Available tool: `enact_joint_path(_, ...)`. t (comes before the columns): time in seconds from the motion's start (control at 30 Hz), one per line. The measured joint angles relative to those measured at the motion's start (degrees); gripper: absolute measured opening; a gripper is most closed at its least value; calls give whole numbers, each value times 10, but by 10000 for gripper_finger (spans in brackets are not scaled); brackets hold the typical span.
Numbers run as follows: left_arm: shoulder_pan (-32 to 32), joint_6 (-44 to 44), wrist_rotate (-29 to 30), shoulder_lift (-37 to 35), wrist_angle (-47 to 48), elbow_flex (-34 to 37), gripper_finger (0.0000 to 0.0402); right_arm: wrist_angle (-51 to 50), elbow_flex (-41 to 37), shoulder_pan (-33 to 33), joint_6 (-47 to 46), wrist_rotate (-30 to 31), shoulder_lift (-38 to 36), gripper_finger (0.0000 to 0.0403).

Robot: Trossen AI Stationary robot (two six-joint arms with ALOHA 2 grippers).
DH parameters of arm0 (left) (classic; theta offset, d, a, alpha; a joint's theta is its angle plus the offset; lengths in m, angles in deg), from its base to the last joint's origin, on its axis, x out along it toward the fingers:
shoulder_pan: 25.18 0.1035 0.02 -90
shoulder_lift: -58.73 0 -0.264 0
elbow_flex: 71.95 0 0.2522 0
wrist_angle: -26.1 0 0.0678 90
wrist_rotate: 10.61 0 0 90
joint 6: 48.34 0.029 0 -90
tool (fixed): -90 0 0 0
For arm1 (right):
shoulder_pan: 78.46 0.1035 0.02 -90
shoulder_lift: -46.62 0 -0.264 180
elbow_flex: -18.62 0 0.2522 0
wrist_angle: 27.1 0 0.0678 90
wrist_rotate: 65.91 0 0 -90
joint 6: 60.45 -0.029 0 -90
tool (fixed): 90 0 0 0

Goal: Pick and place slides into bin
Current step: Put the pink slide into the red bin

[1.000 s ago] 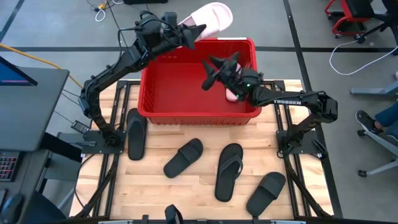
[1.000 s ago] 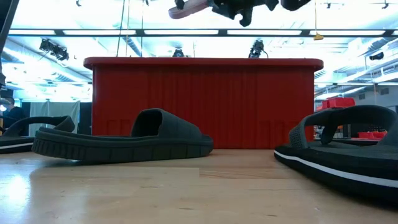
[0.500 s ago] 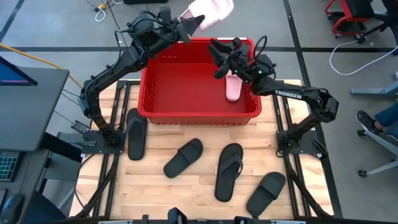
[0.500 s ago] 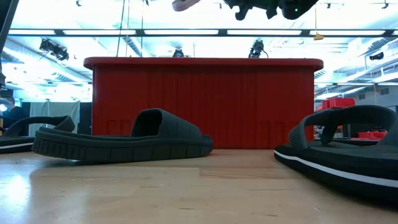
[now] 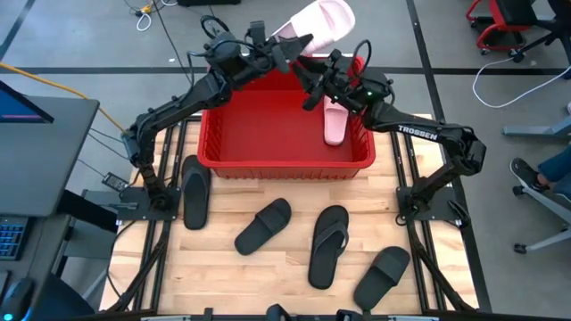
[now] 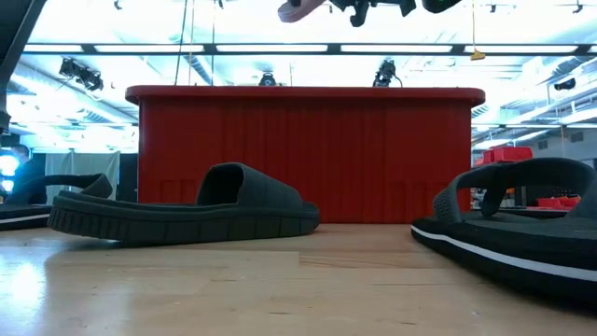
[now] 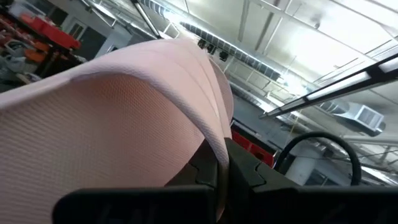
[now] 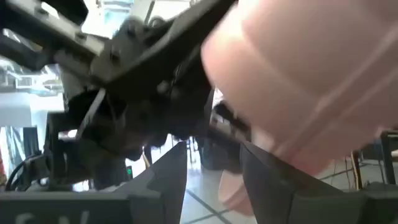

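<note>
My left gripper is shut on a pale pink slide, held high over the far wall of the red bin. The slide also fills the left wrist view and shows at the top of the low view. My right gripper is open and empty, raised over the bin's far right part, close beside the left gripper and below the held slide. A second pale pink slide lies flat on the bin's floor by the right wall. My left gripper pinches the slide's edge between its two fingers, at the end of the slide nearest the arm. The fingers reach slanting up toward the table's right and far side. The slide is lifted clear and sticks out past the fingers, tilted.
On the wooden table in front of the bin lie two black slides and two black flip-flops. In the low view a black slide and a flip-flop lie before the bin's near wall.
My left gripper has carried the pink slide toward the table's right along the bin's far wall. My right gripper has risen and gone toward the bin's far wall, close to the left gripper; the second pink slide, earlier half hidden under it, now lies uncovered in the bin.
</note>
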Motion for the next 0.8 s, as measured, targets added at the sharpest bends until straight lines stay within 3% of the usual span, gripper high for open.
enact_joint_path(0.13,8,-2,-3,-6,-6,0,23,-30,0,0,0,2,-2,155)
enact_joint_path(0.37,11,16,-1,-16,-7,0,11,-61,0,-6,40,89,-2,156)
enact_joint_path(0.6,7,19,-2,-15,-3,0,27,-41,0,-35,-2,38,-2,192)
enact_joint_path(0.8,6,43,-1,-15,-1,0,11,-42,0,-32,-2,-27,-2,248)
